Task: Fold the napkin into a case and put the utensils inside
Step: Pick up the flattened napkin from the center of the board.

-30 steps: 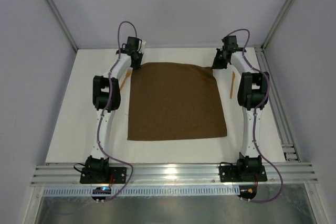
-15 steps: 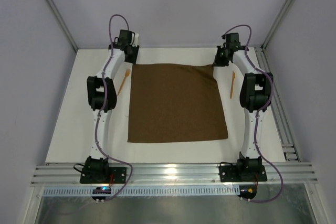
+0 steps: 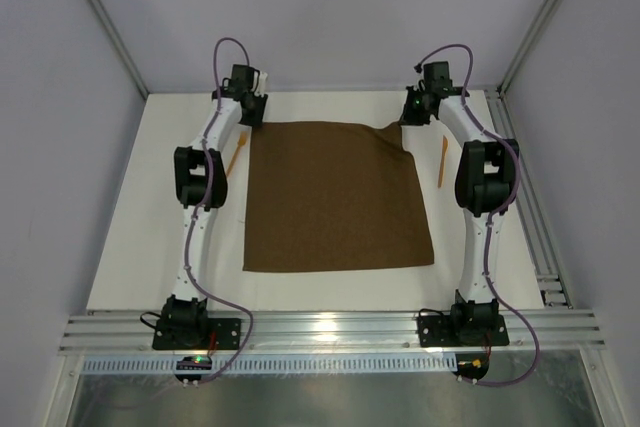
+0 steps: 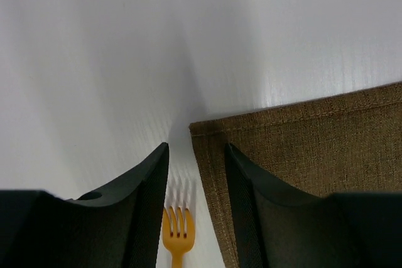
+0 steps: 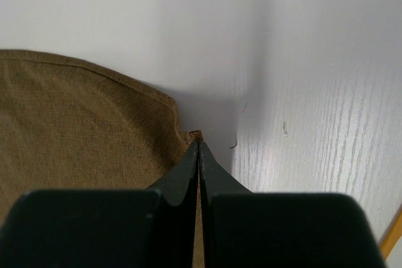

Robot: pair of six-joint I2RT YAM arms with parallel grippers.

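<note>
We see the napkin (image 3: 335,195) spread flat mid-table, a dark brown coarse-weave square with a stitched hem, puckered at its far right corner. The right wrist view shows the right gripper (image 5: 198,145) with its jaws clenched on that corner. In the left wrist view, the left gripper (image 4: 196,152) has its jaws released, with the far left corner between them. An orange fork (image 4: 178,236) lies beside the napkin's left edge. The other utensil (image 3: 441,161), thin and orange, lies beside its right edge on the white table (image 3: 140,247).
</note>
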